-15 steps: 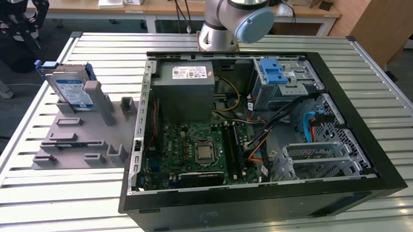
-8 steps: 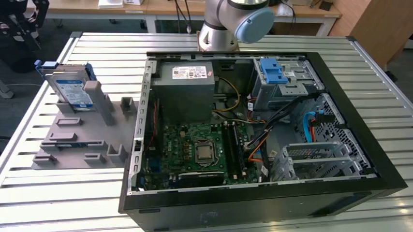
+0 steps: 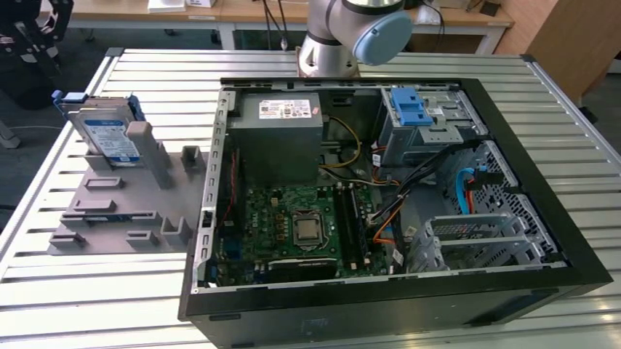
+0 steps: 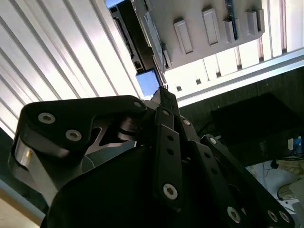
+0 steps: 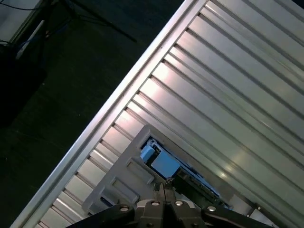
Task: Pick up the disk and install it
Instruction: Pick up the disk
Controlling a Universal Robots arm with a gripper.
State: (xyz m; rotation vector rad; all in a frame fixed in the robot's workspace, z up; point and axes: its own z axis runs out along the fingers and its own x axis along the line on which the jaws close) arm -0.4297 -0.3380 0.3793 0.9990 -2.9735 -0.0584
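Note:
The disk [image 3: 105, 134] stands on edge in a grey holder [image 3: 116, 211] on the table, at the exterior view's left. It is silver-grey with a white-and-blue label and blue side rails. My gripper [image 3: 37, 43] hangs at the exterior view's upper left, beyond the disk and apart from it. In both wrist views its black fingers meet at the tips, shut with nothing between them [image 4: 164, 92] [image 5: 163, 186]. Past the tips I see the disk's blue rail [image 5: 164, 162] [image 4: 148, 80] and the grey holder [image 5: 118, 183] [image 4: 209, 28] some way off.
An open black computer case [image 3: 543, 182] lies at the middle and the exterior view's right. Inside are a green motherboard [image 3: 301, 225], a grey power supply [image 3: 281, 138] and a drive bay with a blue latch [image 3: 412, 109]. The slatted metal table's edge [image 5: 114, 99] borders dark floor.

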